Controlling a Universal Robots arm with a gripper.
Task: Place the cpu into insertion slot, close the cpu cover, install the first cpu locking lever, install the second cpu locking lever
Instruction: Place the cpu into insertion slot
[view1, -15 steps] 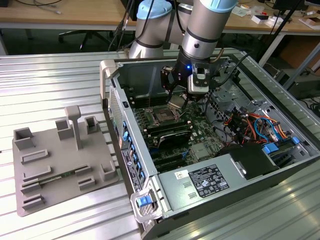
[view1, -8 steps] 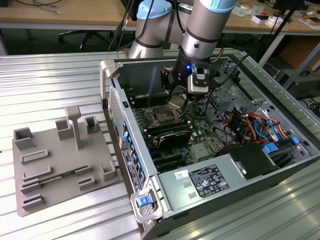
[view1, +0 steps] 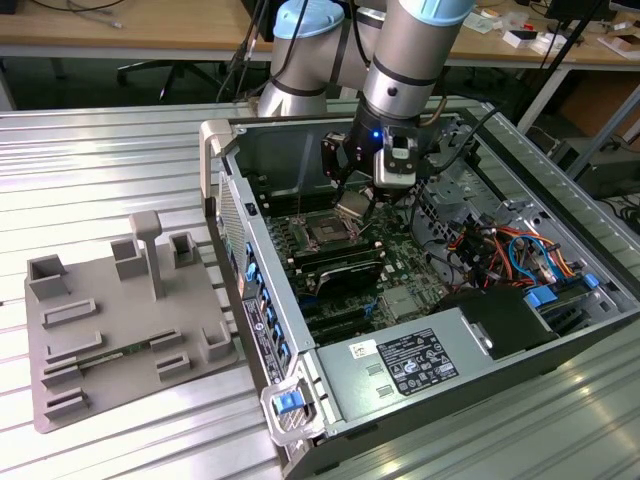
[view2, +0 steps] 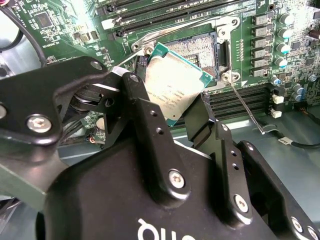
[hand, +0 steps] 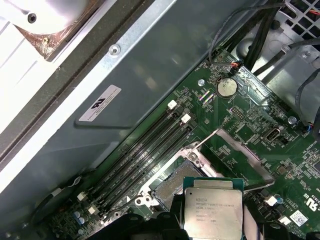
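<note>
Gripper (view2: 167, 96) holds cpu (view2: 176, 80) nr slot (view2: 196, 47)

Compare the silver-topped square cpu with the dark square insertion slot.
The silver-topped square cpu is held tilted in the gripper; the dark square insertion slot lies flat in the board, empty. The cpu's top is smooth metal; the slot shows a fine pin field. Both are square.

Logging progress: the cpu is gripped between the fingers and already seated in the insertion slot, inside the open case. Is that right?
Not seated. In the second wrist view the cpu is gripped between the fingers but hangs tilted above the insertion slot, which lies bare. It is inside the open case, as you said.
</note>
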